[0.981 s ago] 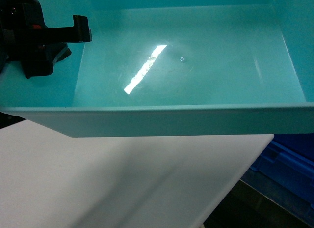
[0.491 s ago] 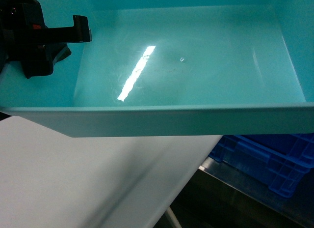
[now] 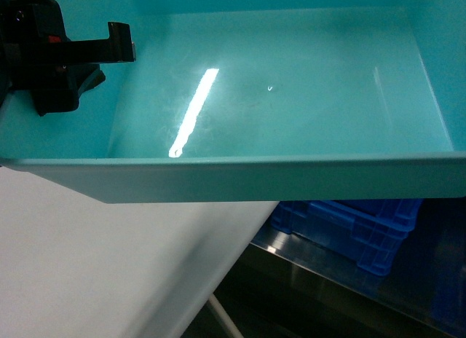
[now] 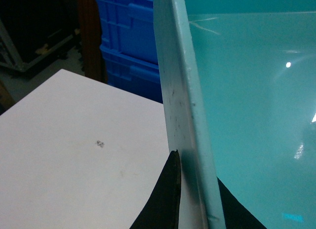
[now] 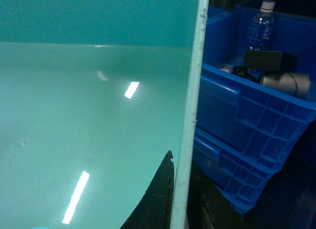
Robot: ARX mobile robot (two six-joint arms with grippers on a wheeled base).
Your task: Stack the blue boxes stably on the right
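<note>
A light turquoise tub (image 3: 291, 97) fills the head view, lifted clear of the white table and held by both its side walls. My left gripper (image 3: 116, 57) is shut on its left wall, one finger inside and one outside; in the left wrist view the left gripper (image 4: 197, 199) pinches the tub's rim (image 4: 182, 91). My right gripper (image 5: 182, 199) is shut on the tub's right wall (image 5: 195, 91) and does not show in the head view. Below the tub at the right sits a dark-blue crate (image 3: 349, 225), also seen as the crate (image 5: 247, 120) beside the right wall.
The white table (image 3: 109, 265) lies below the tub at left, its edge running diagonally. The dark-blue crates (image 4: 128, 36) stand stacked on a dark metal surface (image 3: 328, 272); the upper one holds a water bottle (image 5: 260, 26), a black block (image 5: 269, 60) and a grey cylinder (image 5: 286, 83).
In the head view the table has slid left and the dark-blue crate has come further into view from the right. The tub and left gripper keep their place in the frame.
</note>
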